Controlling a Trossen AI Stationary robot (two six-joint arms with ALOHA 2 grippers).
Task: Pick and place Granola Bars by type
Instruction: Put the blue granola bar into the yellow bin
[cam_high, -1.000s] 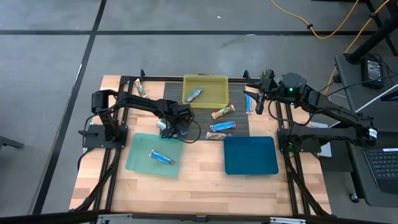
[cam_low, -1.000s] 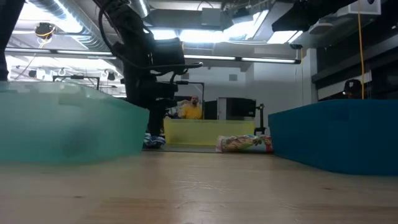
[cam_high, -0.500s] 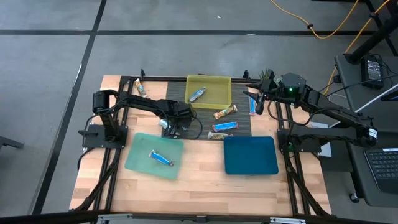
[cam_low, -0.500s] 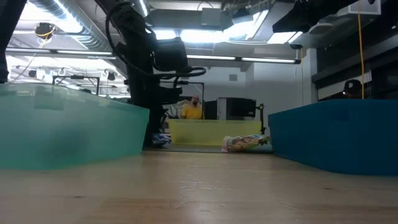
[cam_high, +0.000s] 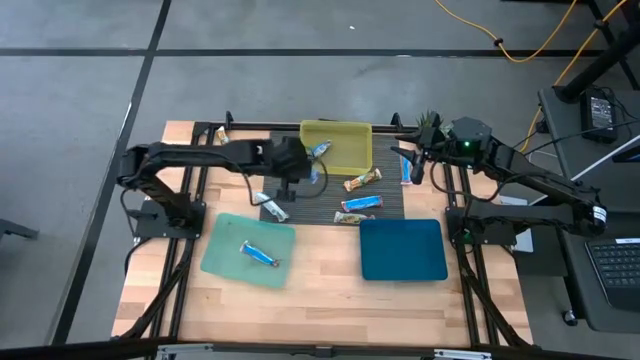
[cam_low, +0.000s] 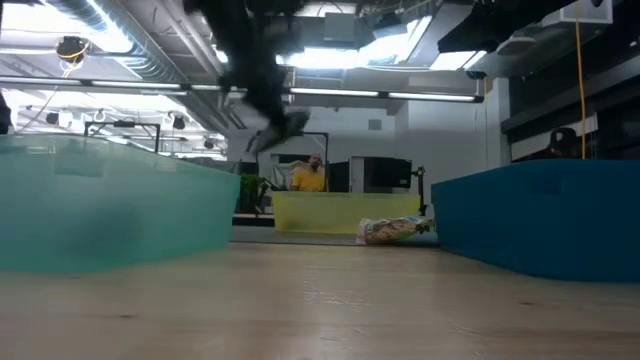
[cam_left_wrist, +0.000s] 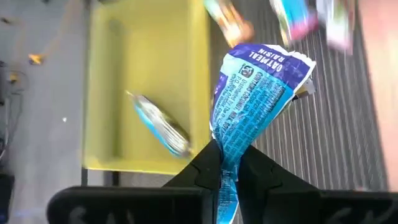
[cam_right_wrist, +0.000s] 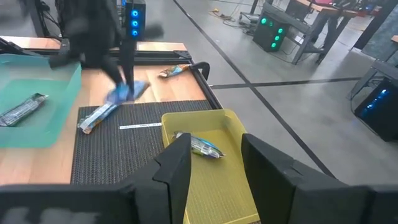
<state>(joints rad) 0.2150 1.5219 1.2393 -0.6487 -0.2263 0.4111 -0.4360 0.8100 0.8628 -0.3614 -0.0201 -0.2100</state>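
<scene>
My left gripper is shut on a bright blue granola bar and hangs above the dark mat, next to the yellow tray's left edge. The low view shows the bar raised well above the table. One silvery-blue bar lies in the yellow tray. A blue bar lies in the teal tray. On the mat lie a silvery bar, an orange-brown bar and two more. At the far right, my right gripper stands open, nothing between its fingers. My left gripper pinches one end of the blue bar's wrapper between its two fingers, coming from above and pointing down. The wrapper is squeezed narrow at the fingers. The rest of the bar hangs below them, tilted and clear of the mat.
A dark blue tray stands on the wood at the near right. One more blue bar lies at the mat's right edge, close to my right gripper. Another bar lies at the far left corner. Bare wood lies near the front edge.
My left gripper has shut on the blue bar at the mat's near left, by the teal tray. It has lifted the bar clear and carried it up and toward the far edge, to beside the yellow tray. The silvery bar has stayed on the mat.
</scene>
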